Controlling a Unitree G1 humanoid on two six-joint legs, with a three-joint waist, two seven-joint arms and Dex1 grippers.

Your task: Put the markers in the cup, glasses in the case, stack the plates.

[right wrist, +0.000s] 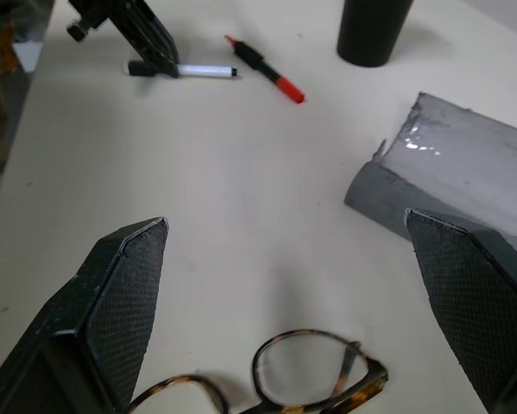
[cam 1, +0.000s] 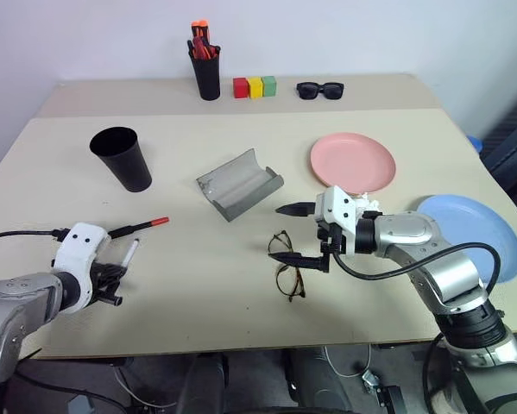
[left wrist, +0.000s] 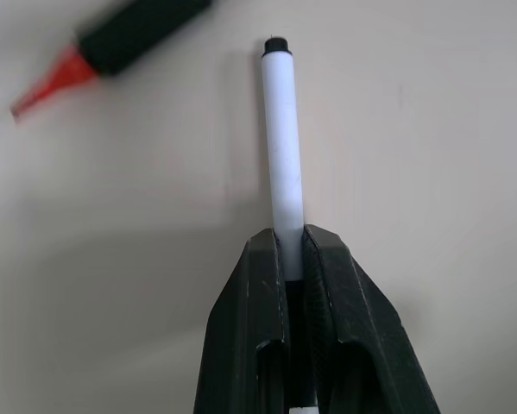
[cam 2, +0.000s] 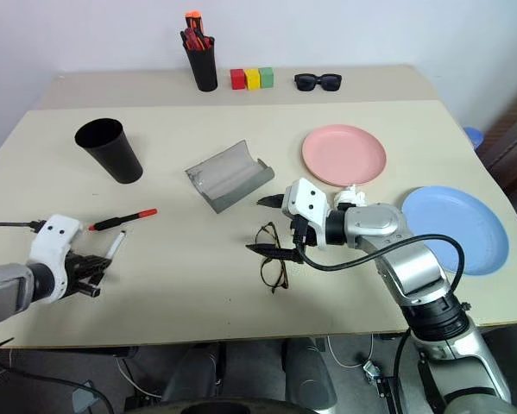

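beige tabletop [cam 1: 198, 302], seen from above, with no brand, label or writing readable on anything. near the front left edge, the left gripper [left wrist: 294, 259] is pinching the white marker [left wrist: 282, 147] between its two black fingers, closed tight around the barrel, with the marker lying low against the table. just beyond it, the red-capped marker [cam 1: 139, 227] is lying loose, slanting, with bare table all around. further back, the black cup [cam 1: 123, 158] is standing upright, well in from the left edge. at the far back, a black pen pot [cam 1: 208, 73] is holding orange pens, beside three coloured blocks [cam 1: 255, 86] and black sunglasses [cam 1: 319, 90]. in the middle, the grey case [cam 1: 239, 183] is lying open, lid up. in front of it, the glasses [cam 1: 286, 263] are lying on the table, well in from the front edge. the right gripper [cam 1: 298, 234] is hovering just over them, its fingers spread wide and holding nothing. to the right, the pink plate [cam 1: 352, 161] is sitting apart from the blue plate [cam 1: 469, 228], which is lying close to the right edge.
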